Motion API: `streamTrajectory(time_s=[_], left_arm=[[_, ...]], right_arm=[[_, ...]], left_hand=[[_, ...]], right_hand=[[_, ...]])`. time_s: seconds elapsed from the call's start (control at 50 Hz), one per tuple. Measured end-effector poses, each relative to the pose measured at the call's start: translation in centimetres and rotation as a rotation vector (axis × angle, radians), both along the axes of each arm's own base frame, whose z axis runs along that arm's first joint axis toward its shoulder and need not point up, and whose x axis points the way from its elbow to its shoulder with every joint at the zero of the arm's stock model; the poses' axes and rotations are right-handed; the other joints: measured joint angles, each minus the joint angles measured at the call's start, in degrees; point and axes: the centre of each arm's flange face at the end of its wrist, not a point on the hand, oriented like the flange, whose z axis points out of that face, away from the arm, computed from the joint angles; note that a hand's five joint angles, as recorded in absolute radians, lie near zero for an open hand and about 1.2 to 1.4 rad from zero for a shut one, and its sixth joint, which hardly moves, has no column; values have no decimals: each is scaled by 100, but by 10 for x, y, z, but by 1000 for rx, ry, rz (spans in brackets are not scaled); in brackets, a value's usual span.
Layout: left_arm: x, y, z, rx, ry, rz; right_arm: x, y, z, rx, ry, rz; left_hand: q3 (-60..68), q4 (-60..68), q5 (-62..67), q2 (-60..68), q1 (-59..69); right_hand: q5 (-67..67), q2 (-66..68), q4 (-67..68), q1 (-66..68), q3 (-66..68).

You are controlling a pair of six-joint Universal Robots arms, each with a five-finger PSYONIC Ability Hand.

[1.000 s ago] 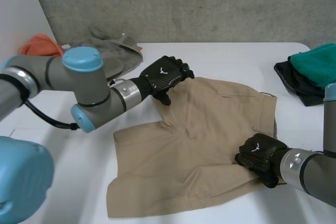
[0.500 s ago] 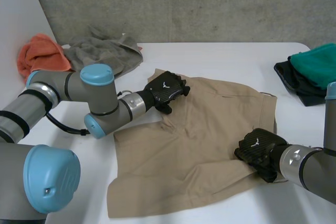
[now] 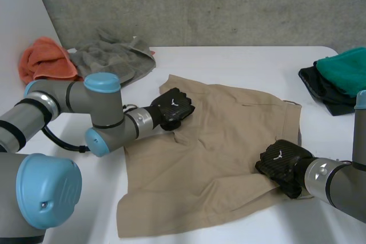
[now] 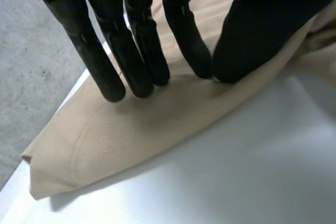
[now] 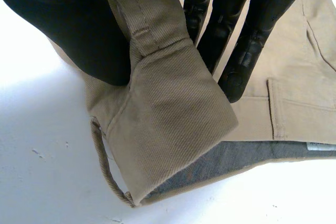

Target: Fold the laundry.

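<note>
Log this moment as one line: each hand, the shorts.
left hand: pinching tan shorts at far leg edge | right hand: pinching waistband corner | fold: none yet, spread out

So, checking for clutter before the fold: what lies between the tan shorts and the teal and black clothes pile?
Nothing. In the head view, the stretch of white table between the shorts and the pile is bare.
</note>
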Motion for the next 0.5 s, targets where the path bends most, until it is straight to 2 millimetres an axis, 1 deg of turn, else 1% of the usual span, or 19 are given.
streamTrajectory(time_s=[0.02,0.04,0.06,0.14,0.26,0.28,0.36,0.4,0.42,0.44,0.46,0.48,0.5], left_arm=[[2,-1,0,-10,-13,11],[2,-1,0,-18,-20,18],[3,-1,1,-26,-27,26],[8,-4,9,-96,-76,82],[17,-8,29,-224,-127,170],[19,-7,35,-250,-132,189],[23,-4,43,-276,-132,210],[26,2,48,-281,-127,217],[27,5,50,-275,-119,216],[27,6,51,-271,-115,215],[27,7,52,-262,-105,210],[27,8,53,-257,-99,207],[27,8,53,-257,-99,207]], right_arm=[[0,0,0,0,0,0],[0,0,0,0,0,0],[0,0,0,0,0,0],[0,0,0,0,0,1],[0,0,0,-1,0,2],[0,0,0,-1,0,2],[0,0,0,-2,0,2],[0,0,1,-3,0,2],[0,0,1,-3,0,3],[0,0,1,-3,0,3],[1,0,1,-3,0,3],[1,0,1,-3,-1,3],[1,0,1,-3,-1,3]], left_hand=[[1218,1239,1535,1231,1192],[1218,1239,1535,1231,1192],[1673,1710,2004,1710,1373],[1796,1833,2057,1819,1373],[1796,1841,2057,1822,1373],[1797,1841,2098,1826,1373],[1797,1842,2098,1826,1373],[1798,1842,2098,1826,1373],[1709,1738,2035,1671,1301],[1089,1095,1461,1001,712],[25,120,532,4,-343],[-307,-226,190,-332,-719],[-307,-226,190,-332,-719]], right_hand=[[1,0,0,0,0],[1,0,0,0,0],[0,0,0,0,0],[0,0,0,0,0],[1,0,0,0,0],[1,0,0,0,0],[0,0,0,0,0],[0,0,0,0,0],[1,0,0,0,0],[1,0,0,0,0],[1,0,0,0,0],[2,0,0,0,0],[2,0,0,0,0]])
